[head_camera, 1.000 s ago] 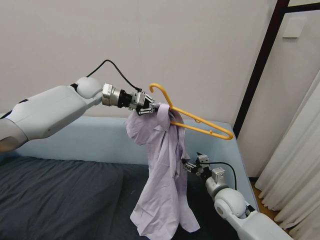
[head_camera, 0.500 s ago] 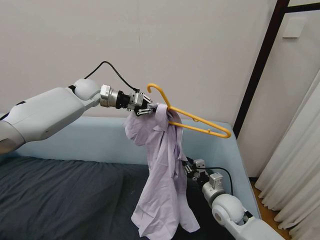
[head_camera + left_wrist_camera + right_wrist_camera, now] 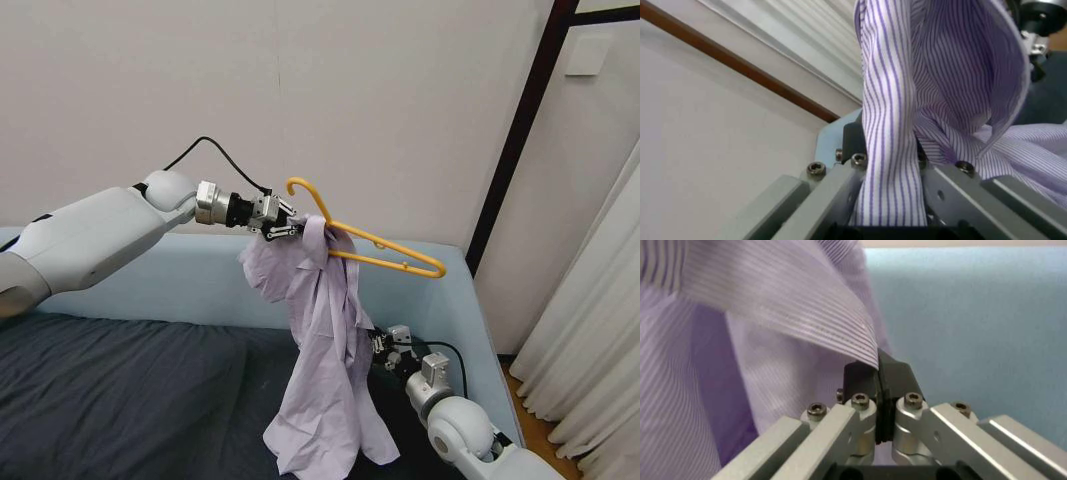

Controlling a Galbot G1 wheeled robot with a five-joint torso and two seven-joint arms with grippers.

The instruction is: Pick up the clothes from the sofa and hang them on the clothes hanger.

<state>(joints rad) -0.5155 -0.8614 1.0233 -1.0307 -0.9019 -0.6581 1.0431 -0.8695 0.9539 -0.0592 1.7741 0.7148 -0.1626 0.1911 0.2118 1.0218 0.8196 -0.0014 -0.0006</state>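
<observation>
A purple striped shirt [image 3: 325, 350] hangs from a yellow hanger [image 3: 385, 255] held up over the sofa. My left gripper [image 3: 283, 224] is shut at the hanger's neck, just below the hook, with the shirt's collar bunched there. In the left wrist view the striped fabric [image 3: 893, 125] runs between that gripper's [image 3: 887, 150] fingers. My right gripper [image 3: 385, 348] is low beside the shirt's right edge. The right wrist view has this gripper [image 3: 878, 371] shut on a fold of the shirt [image 3: 793, 305]. The shirt's hem trails onto the dark seat.
The sofa has a light blue back [image 3: 180, 285] and a dark blue seat [image 3: 110, 400]. A white wall stands behind it. A dark door frame [image 3: 515, 150] and white curtains [image 3: 590, 360] are at the right.
My left arm has carried the hanger and shirt a little to the left and slightly down. My right gripper has sunk a bit lower and closed on the shirt's edge.
</observation>
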